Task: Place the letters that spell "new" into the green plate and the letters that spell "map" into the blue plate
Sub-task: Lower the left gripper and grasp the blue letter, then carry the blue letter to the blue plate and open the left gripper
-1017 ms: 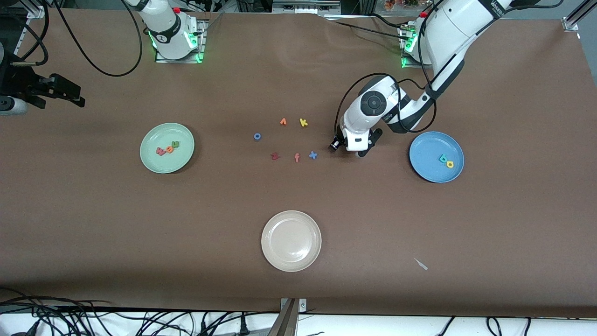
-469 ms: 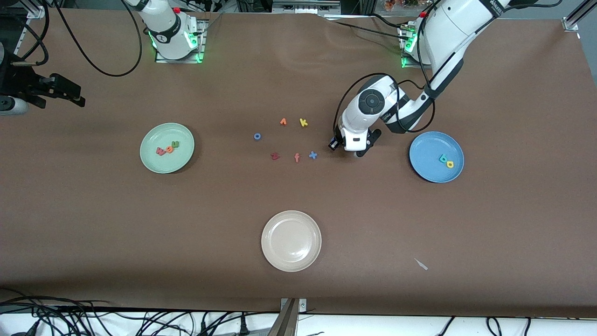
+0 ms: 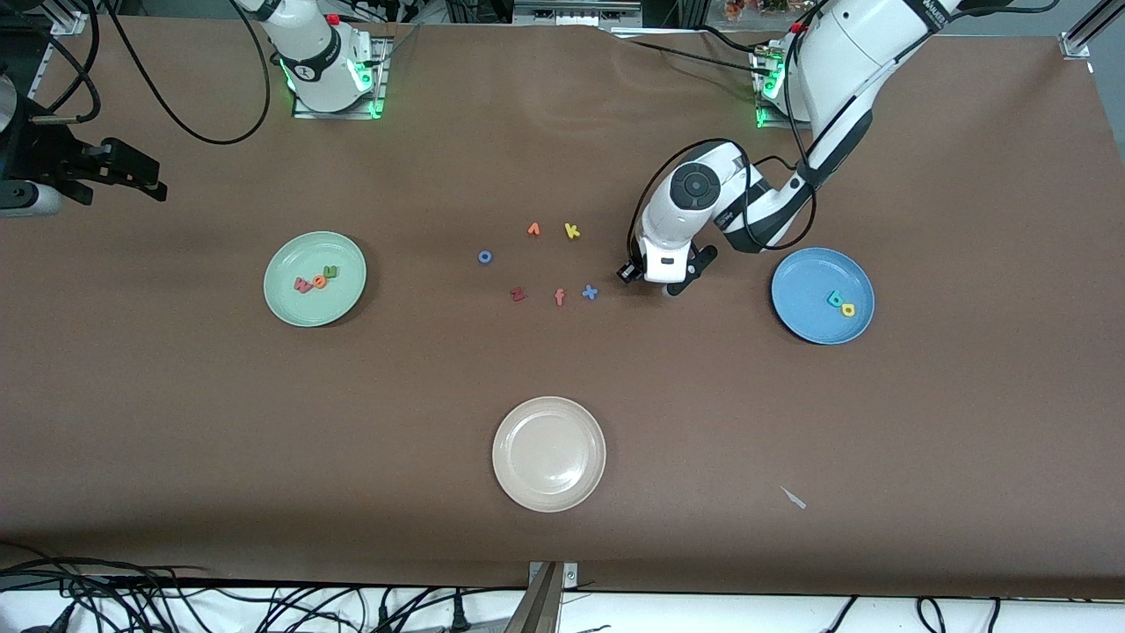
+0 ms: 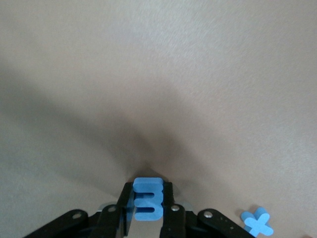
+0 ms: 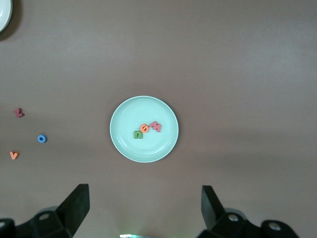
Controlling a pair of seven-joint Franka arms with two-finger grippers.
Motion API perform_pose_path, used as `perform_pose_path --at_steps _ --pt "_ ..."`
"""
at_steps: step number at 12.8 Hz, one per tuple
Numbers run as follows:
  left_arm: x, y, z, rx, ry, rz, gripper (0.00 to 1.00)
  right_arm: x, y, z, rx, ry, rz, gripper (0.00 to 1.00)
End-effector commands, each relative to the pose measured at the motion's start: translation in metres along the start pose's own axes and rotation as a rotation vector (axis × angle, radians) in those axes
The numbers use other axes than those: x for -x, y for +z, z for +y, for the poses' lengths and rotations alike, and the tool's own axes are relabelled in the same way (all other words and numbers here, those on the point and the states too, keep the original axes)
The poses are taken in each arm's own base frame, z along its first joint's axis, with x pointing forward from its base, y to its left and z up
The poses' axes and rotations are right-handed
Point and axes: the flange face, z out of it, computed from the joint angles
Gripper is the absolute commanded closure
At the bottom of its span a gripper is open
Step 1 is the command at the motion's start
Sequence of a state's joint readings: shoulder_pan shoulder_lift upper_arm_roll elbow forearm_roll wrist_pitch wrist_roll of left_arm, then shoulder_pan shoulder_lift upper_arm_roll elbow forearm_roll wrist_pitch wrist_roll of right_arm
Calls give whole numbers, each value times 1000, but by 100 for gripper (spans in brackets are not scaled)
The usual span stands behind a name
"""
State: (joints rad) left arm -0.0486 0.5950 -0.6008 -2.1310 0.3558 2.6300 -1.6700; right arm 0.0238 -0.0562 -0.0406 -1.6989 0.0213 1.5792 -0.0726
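Two fingers (image 4: 171, 210) of left gripper (image 4: 146, 210) pinch m (image 4: 147, 198) (right gripper (image 5: 143, 206) open).

Bare desk (image 3: 703, 396) lies between the left gripper (image 3: 655, 283) and the blue plate (image 3: 804, 318); the blue x (image 3: 590, 293) sits just beside the gripper.

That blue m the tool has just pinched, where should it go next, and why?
Probably up off the table and across to the blue plate. The left tool is shut on the m, low beside the blue x. The blue plate holds only the a and p, so m would finish "map". The green plate already has three letters. The right tool waits open.
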Motion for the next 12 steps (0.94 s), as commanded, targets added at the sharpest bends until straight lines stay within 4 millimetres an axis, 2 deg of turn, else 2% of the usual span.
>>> perform_pose_path --at_steps 1,4,6,9,12 --pt "-17 -24 -2 -33 101 60 96 -2 -7 1 -13 17 9 0" --pt "-56 -44 -12 -75 229 79 96 -2 -6 0 -13 16 9 0" --pt "-100 -64 -24 -98 298 96 96 -3 -6 0 -15 16 9 0" --pt "-155 -76 -52 -168 410 78 96 -3 -4 3 -16 22 5 0" --pt "-191 -86 -77 -233 523 45 96 -3 -4 5 -16 25 4 0"
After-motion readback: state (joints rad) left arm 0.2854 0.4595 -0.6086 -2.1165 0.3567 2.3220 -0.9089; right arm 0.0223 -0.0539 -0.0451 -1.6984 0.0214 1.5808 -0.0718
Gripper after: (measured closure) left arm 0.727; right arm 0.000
